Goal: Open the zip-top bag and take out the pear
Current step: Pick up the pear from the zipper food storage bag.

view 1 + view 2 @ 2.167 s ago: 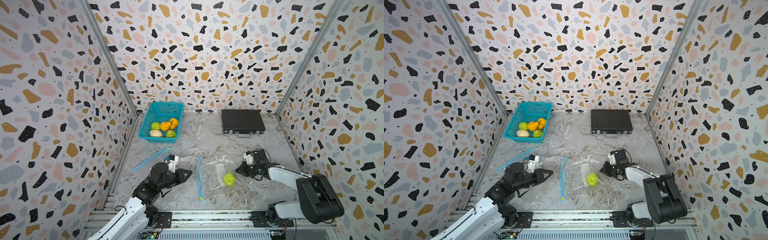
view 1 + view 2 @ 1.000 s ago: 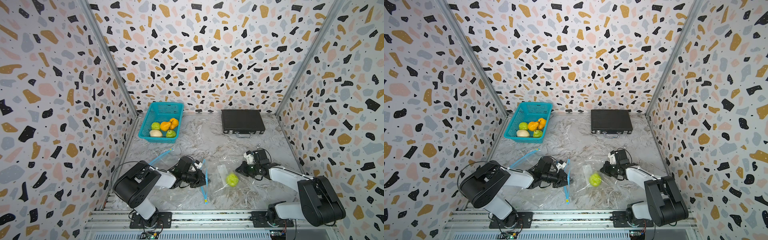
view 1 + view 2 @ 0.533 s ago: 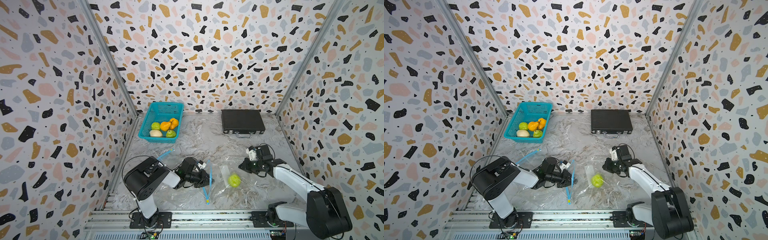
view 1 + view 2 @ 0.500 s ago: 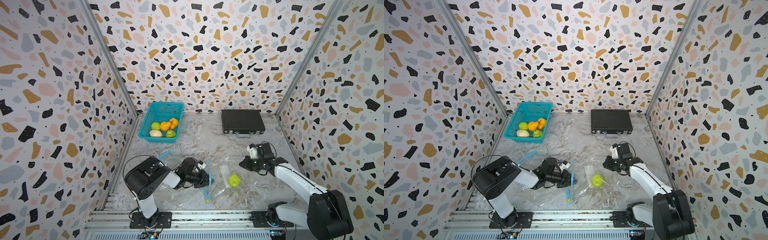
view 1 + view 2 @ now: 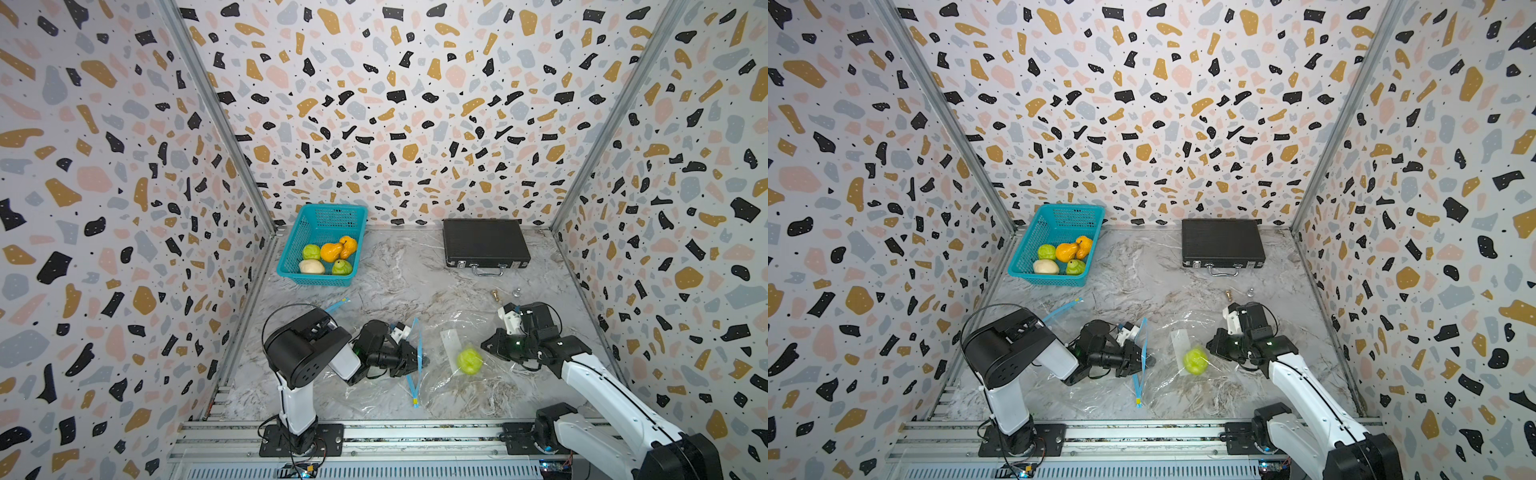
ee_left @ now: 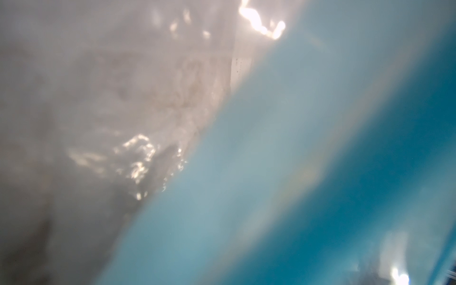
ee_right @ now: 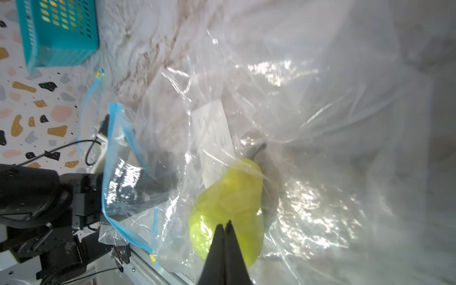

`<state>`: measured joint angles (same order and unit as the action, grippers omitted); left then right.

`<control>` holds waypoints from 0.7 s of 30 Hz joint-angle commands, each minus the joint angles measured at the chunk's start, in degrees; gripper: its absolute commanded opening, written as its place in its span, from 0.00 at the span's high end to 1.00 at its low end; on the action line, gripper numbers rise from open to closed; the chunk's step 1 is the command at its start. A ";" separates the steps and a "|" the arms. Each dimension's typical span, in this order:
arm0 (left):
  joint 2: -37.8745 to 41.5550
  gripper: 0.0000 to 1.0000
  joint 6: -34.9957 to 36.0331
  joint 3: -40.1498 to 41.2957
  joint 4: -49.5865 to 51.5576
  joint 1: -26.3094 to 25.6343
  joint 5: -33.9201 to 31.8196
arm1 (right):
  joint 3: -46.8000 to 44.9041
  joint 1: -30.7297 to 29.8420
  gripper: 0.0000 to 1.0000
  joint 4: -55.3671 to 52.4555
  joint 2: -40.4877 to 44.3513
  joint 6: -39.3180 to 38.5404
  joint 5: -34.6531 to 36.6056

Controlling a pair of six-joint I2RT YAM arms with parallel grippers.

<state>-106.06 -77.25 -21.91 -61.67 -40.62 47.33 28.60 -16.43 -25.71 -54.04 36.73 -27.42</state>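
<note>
The clear zip-top bag (image 5: pixel 453 390) (image 5: pixel 1183 395) lies flat on the marble table, its blue zip strip (image 5: pixel 417 345) (image 5: pixel 1144 336) facing left. A yellow-green pear (image 5: pixel 469 360) (image 5: pixel 1196 360) (image 7: pixel 232 197) rests inside it, beside a white label. My left gripper (image 5: pixel 420 362) (image 5: pixel 1149 360) is low at the bag's mouth, its dark fingers (image 7: pixel 158 177) seen through the plastic behind the zip rim. The blurred blue strip (image 6: pixel 320 172) fills the left wrist view, hiding the jaws. My right gripper (image 5: pixel 487 345) (image 5: pixel 1212 345) (image 7: pixel 225 223) is shut, tips at the film over the pear.
A teal basket (image 5: pixel 324 220) holding several fruits stands at the back left. At the back right lies a shut black case (image 5: pixel 484 245). Two small metal pieces (image 5: pixel 496 295) sit behind my right arm. Another blue strip (image 5: pixel 336 306) shows behind the left arm.
My left arm has swung in from the front left and reached the bag's mouth, nudging the zip strip and pear slightly right. The right gripper has shifted a little and stays shut.
</note>
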 commanded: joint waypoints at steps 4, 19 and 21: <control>0.23 0.83 -1.50 0.99 -6.73 -0.20 0.00 | -4.19 -0.35 1.00 5.77 -2.53 2.56 1.42; 1.56 0.80 4.72 -0.05 2.90 -0.99 0.22 | -4.29 -8.28 1.00 20.29 -17.17 5.95 2.90; 1.56 0.79 5.51 -0.32 4.08 -1.02 0.13 | -4.45 -9.49 1.00 21.77 -18.17 6.60 3.33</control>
<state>-105.01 -74.35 -21.47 -59.16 -41.32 47.33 23.42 -24.58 -6.68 -71.44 42.06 -25.19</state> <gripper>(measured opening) 0.205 0.040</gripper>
